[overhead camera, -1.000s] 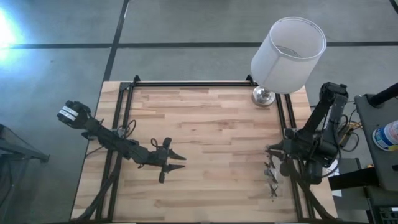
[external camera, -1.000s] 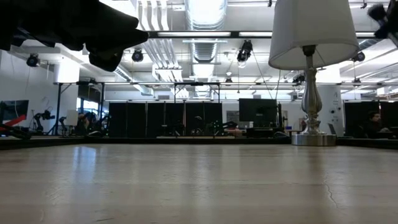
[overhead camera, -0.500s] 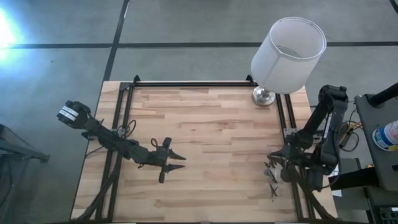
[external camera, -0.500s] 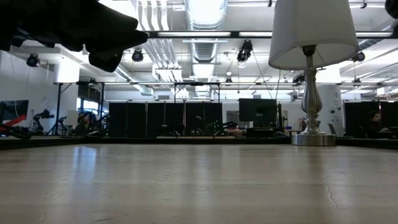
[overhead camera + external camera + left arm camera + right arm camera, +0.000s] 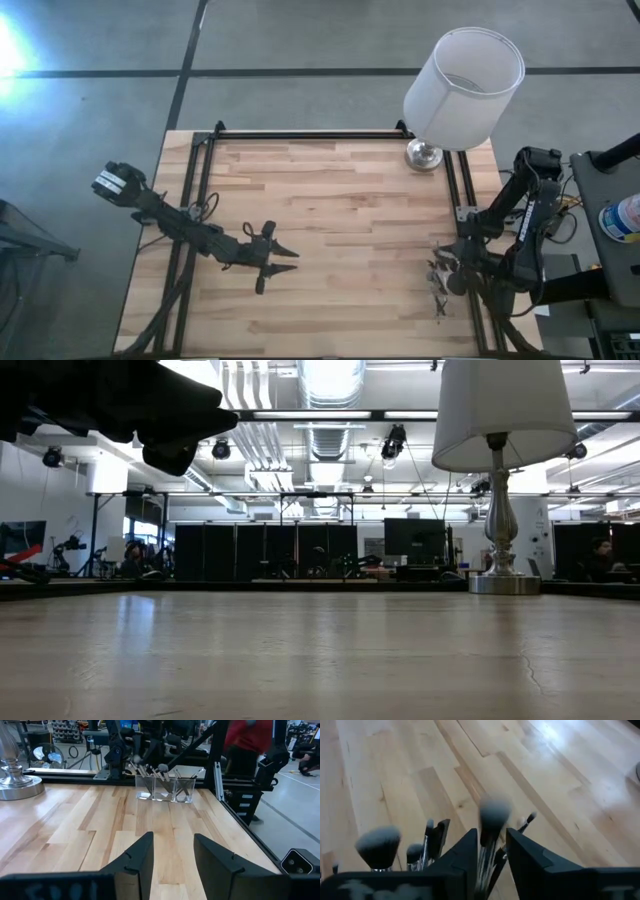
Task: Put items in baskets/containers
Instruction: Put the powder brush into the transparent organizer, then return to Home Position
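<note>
Several thin brushes (image 5: pixel 159 770) stand upright, bristles up, in a clear compartmented container (image 5: pixel 165 790) near the table's right edge, toward the near side (image 5: pixel 437 287). My right gripper (image 5: pixel 447 268) hangs right over that container and is opening around one brush whose fluffy grey head (image 5: pixel 494 812) rises between its fingers; more brush heads (image 5: pixel 379 842) stand beside it. My left gripper (image 5: pixel 288 262) waits open above the table's left-middle, pointing toward the container, and touches nothing. My right gripper has a brush's thin handle (image 5: pixel 487 857), below the fluffy head, loose between the two fingers. The brush stands roughly upright among the other brushes in the container. Its lower end is hidden by the fingers and the other brushes.
A lamp with a big white shade (image 5: pixel 463 75) stands on its silver base (image 5: pixel 424 155) at the far right corner of the table. Black rails (image 5: pixel 300 135) frame the table. A person in red (image 5: pixel 245 740) stands beyond the right edge. Bare wood lies between the arms.
My right gripper has moved toward the table's near edge and come down over the brush container at the right edge, its arm folding lower.
</note>
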`<state>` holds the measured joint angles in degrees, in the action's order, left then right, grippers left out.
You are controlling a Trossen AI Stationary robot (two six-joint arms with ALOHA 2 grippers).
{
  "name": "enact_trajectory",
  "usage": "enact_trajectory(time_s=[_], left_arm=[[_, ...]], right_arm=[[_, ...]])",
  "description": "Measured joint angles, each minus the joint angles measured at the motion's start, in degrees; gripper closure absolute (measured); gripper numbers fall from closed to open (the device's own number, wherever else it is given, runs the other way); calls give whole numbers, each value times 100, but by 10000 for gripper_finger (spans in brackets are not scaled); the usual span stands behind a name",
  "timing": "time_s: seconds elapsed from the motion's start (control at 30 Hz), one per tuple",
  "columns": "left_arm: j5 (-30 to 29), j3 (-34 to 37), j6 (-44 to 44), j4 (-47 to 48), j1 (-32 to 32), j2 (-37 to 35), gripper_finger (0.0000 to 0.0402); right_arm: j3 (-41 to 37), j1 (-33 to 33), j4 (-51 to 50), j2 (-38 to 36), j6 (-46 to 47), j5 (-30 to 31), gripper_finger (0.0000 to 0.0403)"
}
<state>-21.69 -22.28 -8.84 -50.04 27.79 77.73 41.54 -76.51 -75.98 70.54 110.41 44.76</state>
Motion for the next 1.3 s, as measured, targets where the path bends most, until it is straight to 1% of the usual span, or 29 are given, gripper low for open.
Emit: enact_trajectory(time_s=[0.13,0.33,0.43,0.5,0.53,0.6,0.63,0.7,0.77,1.0,1.17,1.3], left_arm=[[0,-2,-4,-2,-4,0,269],[-45,-9,-46,-7,-79,-1,275],[-48,-7,-50,18,-164,-57,304],[-30,-7,-54,156,-250,-151,336],[-1,-1,-60,273,-291,-212,355],[51,10,-70,442,-358,-319,388],[86,11,-82,476,-381,-363,393],[128,11,-79,516,-394,-408,394],[149,11,-47,533,-402,-407,397],[149,15,-39,562,-411,-407,401],[149,15,-20,616,-411,-407,401],[147,15,-18,616,-417,-407,401]], right_arm=[[34,0,7,57,42,-31,289],[290,0,-92,-36,16,-29,277],[572,0,-280,-67,-22,-18,278],[726,0,-372,-67,-106,-2,290],[783,2,-398,-67,-135,-94,301],[880,8,-461,-67,-118,-561,329],[911,9,-467,-67,-75,-883,345],[948,7,-464,-67,65,-1412,379],[943,7,-453,-67,207,-1638,389],[529,286,-266,-67,157,-1684,394],[289,594,66,-69,-175,-2089,394],[192,841,278,-69,-526,-2125,395]])
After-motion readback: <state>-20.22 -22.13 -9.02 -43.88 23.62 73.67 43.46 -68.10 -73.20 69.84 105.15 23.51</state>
